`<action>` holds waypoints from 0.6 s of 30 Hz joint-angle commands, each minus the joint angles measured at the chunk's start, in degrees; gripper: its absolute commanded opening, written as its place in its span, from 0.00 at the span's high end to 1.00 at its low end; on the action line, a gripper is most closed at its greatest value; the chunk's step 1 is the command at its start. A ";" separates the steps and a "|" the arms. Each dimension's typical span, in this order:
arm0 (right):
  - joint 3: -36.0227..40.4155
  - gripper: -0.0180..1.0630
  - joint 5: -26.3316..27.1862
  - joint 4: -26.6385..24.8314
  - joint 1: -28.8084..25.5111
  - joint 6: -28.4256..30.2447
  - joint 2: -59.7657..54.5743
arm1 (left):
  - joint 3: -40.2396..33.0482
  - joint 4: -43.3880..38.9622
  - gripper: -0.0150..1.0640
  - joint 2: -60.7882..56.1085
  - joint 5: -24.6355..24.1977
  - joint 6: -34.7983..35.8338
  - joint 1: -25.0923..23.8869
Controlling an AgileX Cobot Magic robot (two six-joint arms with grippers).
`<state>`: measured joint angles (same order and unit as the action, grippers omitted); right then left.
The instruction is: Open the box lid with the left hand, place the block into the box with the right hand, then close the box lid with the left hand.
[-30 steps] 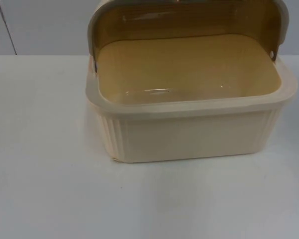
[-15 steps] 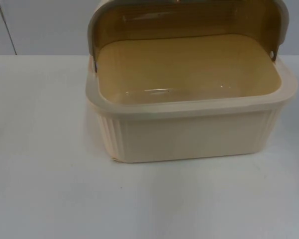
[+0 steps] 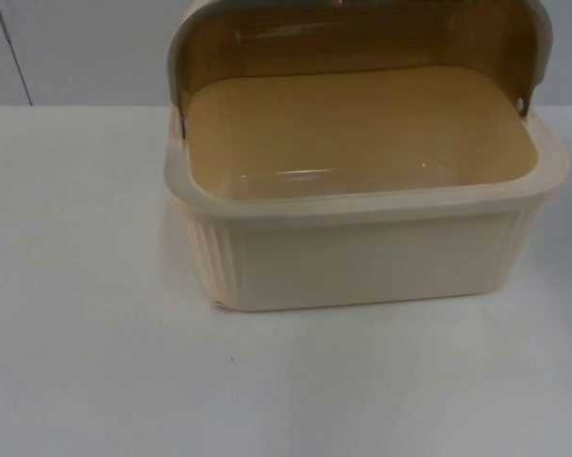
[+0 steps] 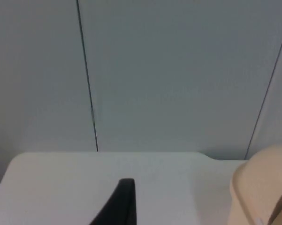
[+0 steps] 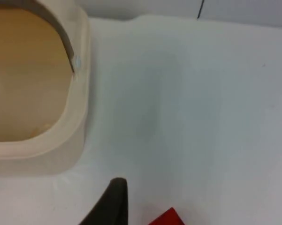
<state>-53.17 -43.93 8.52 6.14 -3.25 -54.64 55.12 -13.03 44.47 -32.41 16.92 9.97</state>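
Observation:
The cream box (image 3: pixel 362 252) stands on the white table (image 3: pixel 95 362) with its lid (image 3: pixel 352 33) swung up and back; its tan inside holds nothing. The left wrist view has my left gripper (image 4: pixel 124 201) high over the table, left of the box's corner (image 4: pixel 262 187) and apart from it. My right gripper (image 5: pixel 136 211) hangs open over the table beside the box's right end (image 5: pixel 77 93). A red block (image 5: pixel 166 218) lies on the table right beside its black fingertip (image 5: pixel 113 201); most of the block is cut off by the picture's edge.
The grey partition wall (image 4: pixel 178 70) rises directly behind the table's far edge. White table top stretches in front of the box and to its left (image 3: pixel 67 238). There is bare table to the right of the box as well (image 5: pixel 201 93).

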 commanded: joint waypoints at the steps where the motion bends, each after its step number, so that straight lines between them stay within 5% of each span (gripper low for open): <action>1: 0.27 0.02 3.02 0.19 -0.20 0.74 -4.52 | -0.04 -0.38 0.02 -0.59 -1.30 0.09 -0.28; 5: 0.27 0.02 3.03 -0.17 -0.20 2.04 -11.67 | -0.04 -0.42 0.02 0.43 -3.57 0.22 -0.28; 14: 0.27 0.02 2.06 -6.46 -1.93 15.98 -28.01 | -0.04 -2.47 0.02 2.81 -3.00 0.22 -0.28; 18: 0.27 0.02 2.04 -16.90 -6.95 34.47 -32.73 | -0.04 -3.48 0.02 2.81 -3.00 0.22 -0.28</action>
<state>-52.99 -41.81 -4.07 1.20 22.69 -86.36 55.12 -15.55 47.33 -35.65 16.92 9.97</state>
